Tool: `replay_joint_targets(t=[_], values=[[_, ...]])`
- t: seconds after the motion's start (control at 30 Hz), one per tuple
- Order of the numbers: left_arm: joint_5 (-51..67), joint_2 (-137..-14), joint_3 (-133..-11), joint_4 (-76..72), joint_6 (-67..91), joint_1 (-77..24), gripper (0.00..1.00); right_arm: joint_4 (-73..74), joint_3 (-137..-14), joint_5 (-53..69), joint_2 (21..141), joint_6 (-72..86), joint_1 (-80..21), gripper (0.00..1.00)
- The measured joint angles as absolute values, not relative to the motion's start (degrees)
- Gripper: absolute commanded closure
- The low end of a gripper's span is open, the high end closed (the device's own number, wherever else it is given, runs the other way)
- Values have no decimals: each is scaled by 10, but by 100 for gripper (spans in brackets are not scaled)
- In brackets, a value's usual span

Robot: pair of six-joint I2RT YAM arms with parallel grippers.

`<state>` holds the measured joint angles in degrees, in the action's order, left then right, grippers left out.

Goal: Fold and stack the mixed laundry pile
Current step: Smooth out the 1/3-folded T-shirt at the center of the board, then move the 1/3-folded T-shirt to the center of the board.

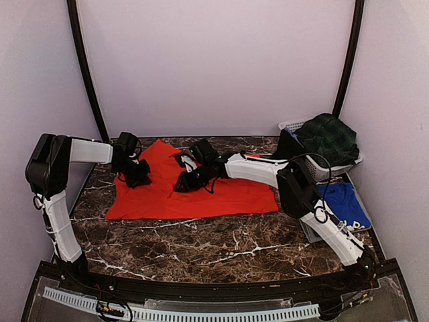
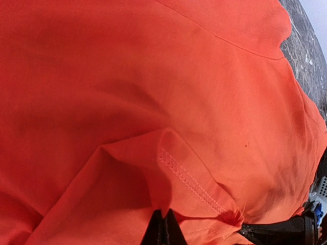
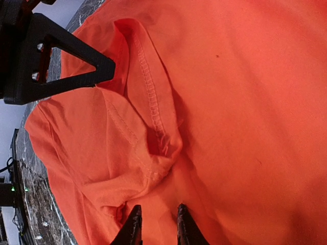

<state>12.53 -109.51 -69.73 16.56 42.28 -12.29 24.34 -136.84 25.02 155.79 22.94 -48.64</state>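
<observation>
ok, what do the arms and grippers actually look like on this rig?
The left arm and right arm have white link shells with bulky black joint housings. Thin black cables loop at the joints. Both grippers are all black: the left gripper and right gripper end in slim, pointed fingertips. No markings are readable.

Only the tips of the left gripper (image 2: 163,230) are showing above the bottom edge of its wrist view. They are pressed together, and we are unable to tell whether cloth is caught between them. The red-orange T-shirt (image 2: 153,102) is running off that frame's edges. From above, the right arm (image 1: 332,235) is covering part of the blue T-shirt (image 1: 342,198), and the tartan skirt (image 1: 328,137) is hiding the inside of the basket (image 1: 289,125).
</observation>
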Motion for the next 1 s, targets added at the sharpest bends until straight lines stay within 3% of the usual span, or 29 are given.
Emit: replay_joint_targets(t=[0.37, 0.6, 0.8, 1.0], values=[[145, -1127, -754, 160, 423, -128, 98, 223, -1161, 254, 1369, 208, -465, 72], [180, -1178, -803, 130, 427, -128, 66, 223, -1020, 231, 1275, 171, -452, 73], [168, -1167, -795, 149, 408, -128, 47, 240, -889, 193, 1239, 146, -435, 73], [142, -1023, -697, 159, 389, -128, 38, 245, -849, 172, 1210, 126, -406, 73]])
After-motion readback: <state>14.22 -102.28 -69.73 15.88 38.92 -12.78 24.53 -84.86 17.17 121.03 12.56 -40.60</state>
